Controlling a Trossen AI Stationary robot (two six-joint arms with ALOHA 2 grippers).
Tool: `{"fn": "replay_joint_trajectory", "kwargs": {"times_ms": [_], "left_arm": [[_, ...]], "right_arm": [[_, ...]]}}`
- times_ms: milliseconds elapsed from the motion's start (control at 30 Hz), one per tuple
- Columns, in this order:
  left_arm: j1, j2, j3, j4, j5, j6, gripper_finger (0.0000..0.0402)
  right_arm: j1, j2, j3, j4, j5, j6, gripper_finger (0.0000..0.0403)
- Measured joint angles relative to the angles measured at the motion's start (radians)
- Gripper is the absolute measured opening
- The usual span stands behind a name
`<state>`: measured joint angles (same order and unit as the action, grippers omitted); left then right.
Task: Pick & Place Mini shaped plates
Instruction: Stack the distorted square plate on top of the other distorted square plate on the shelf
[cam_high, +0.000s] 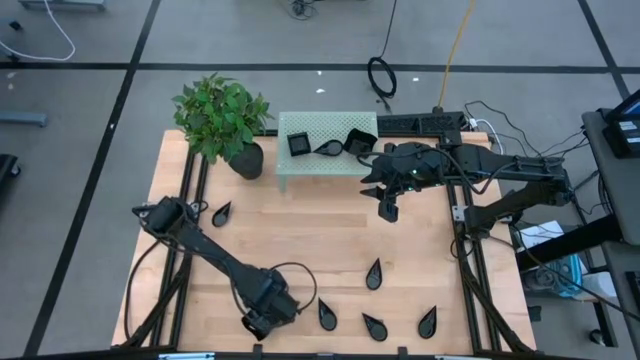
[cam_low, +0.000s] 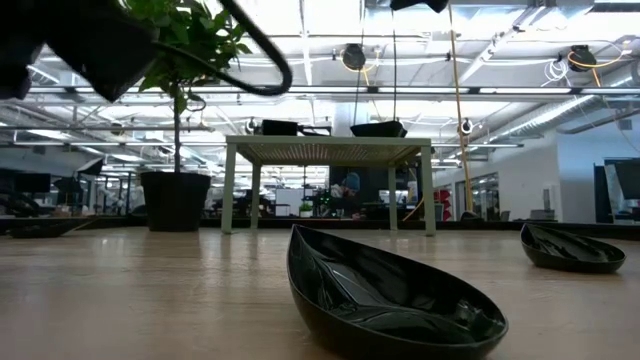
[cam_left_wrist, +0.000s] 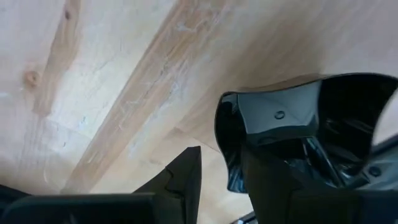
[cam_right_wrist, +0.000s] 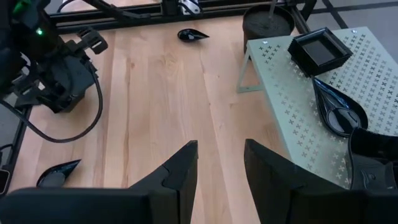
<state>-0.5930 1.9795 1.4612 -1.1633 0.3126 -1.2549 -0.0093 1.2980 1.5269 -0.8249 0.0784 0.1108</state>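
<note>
Table (cam_high: 300, 245): a glossy dish lifted by its thin rim could slip and drop back, or skid toward the front edge.
Shelf (cam_high: 320, 172): the right gripper (cam_right_wrist: 221, 163) hovers beside it, jaws parted, empty.
Left gripper (cam_left_wrist: 221, 171): low at the front edge, jaws partly spread, one finger inside a wavy-edged plate (cam_left_wrist: 298, 118); grip unproven.
Teardrop plates (cam_high: 373, 274): loose between both grippers.
</note>
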Motion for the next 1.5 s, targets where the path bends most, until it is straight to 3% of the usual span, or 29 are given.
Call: {"fn": "replay_joint_trajectory", "kwargs": {"times_ms": [300,467,700,967,1200,1500], "left_arm": [[-0.012,0.009,-0.008,0.05,-0.023,0.013,0.012],[-0.014,0.009,-0.095,0.218,-0.02,-0.077,0.012],[-0.016,0.007,-0.131,0.287,0.0,-0.158,0.0116],[0.032,-0.001,-0.126,0.303,0.005,-0.11,0.001],[0.166,-0.001,-0.126,0.297,-0.014,0.112,0.0005],[0.514,-0.002,-0.125,0.334,-0.151,0.451,0.0007]], "right_arm": [[0.0,0.0,0.0,0.001,0.0,0.0,0.0118],[0.0,0.0,0.0,-0.003,-0.001,-0.017,0.0118],[0.0,0.0,0.0,-0.003,-0.001,-0.041,0.0118],[0.0,0.0,0.0,-0.003,-0.001,-0.048,0.0118],[0.0,0.0,0.0,-0.006,-0.001,-0.036,0.0118],[0.007,0.0,0.0,-0.056,-0.001,0.058,0.0118]]}}
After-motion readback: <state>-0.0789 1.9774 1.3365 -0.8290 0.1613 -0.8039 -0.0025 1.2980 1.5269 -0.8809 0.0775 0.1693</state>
